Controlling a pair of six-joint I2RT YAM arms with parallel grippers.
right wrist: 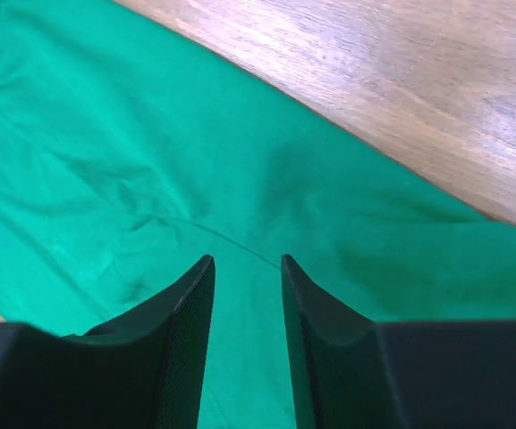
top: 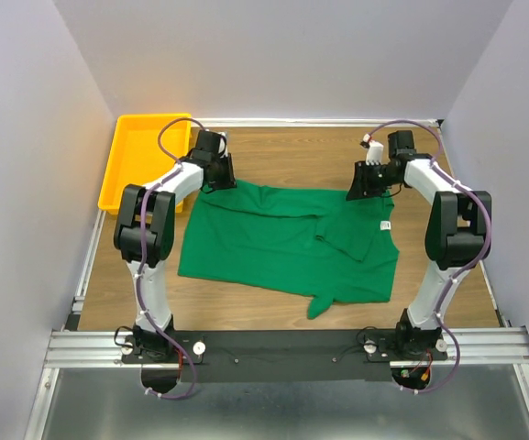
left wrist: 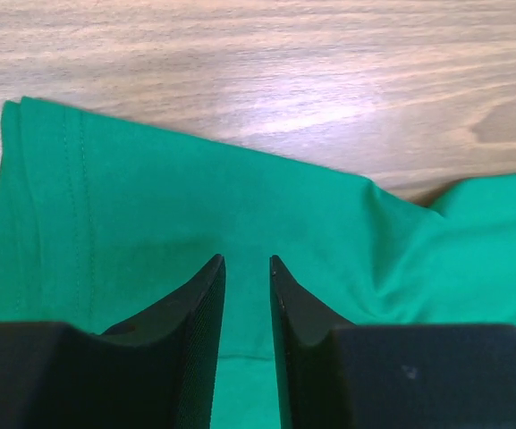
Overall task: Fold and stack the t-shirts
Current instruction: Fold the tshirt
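Observation:
One green t-shirt (top: 273, 243) lies on the wooden table, partly folded, with a flap doubled over on its right half and a small white label (top: 385, 225) near the right edge. My left gripper (top: 216, 176) hovers over the shirt's far left corner. In the left wrist view (left wrist: 247, 259) its jaws stand a little apart, with the green cloth (left wrist: 150, 206) below them and nothing between. My right gripper (top: 367, 183) hovers over the far right corner. In the right wrist view (right wrist: 247, 259) it is slightly open over the cloth (right wrist: 150, 152) and empty.
A yellow tray (top: 140, 160) stands at the far left of the table (top: 292, 147), next to the left arm. Bare wood shows beyond the shirt's far edge in both wrist views. Grey walls enclose the table on three sides.

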